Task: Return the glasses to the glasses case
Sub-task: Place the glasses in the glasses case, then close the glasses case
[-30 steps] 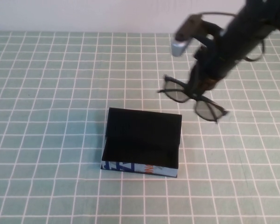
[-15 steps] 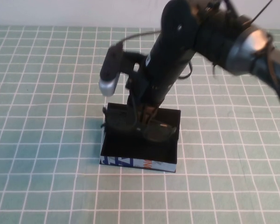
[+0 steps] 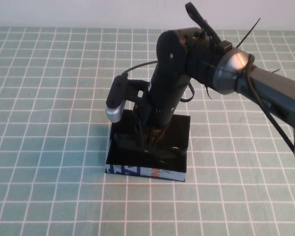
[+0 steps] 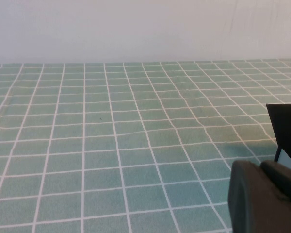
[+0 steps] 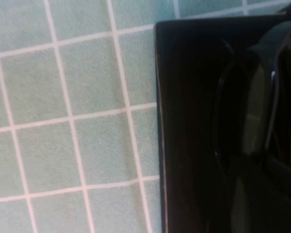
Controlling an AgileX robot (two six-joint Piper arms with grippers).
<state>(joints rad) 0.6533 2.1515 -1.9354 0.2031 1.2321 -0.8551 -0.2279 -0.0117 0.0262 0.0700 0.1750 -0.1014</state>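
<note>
Now the right gripper [image 3: 148, 140], clamped on the glasses [image 3: 152, 147], reaches into the open glasses case [image 3: 179, 129]; the left gripper [image 4: 264, 196] sits off at the side, its state unclear.

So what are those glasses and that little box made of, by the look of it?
The glasses, held low in the box by the right gripper, look like thick black plastic with dark, slightly shiny lenses. The glasses case seems card or stiff board: matte black inside, its front printed blue and white. The left gripper is parked aside.
</note>
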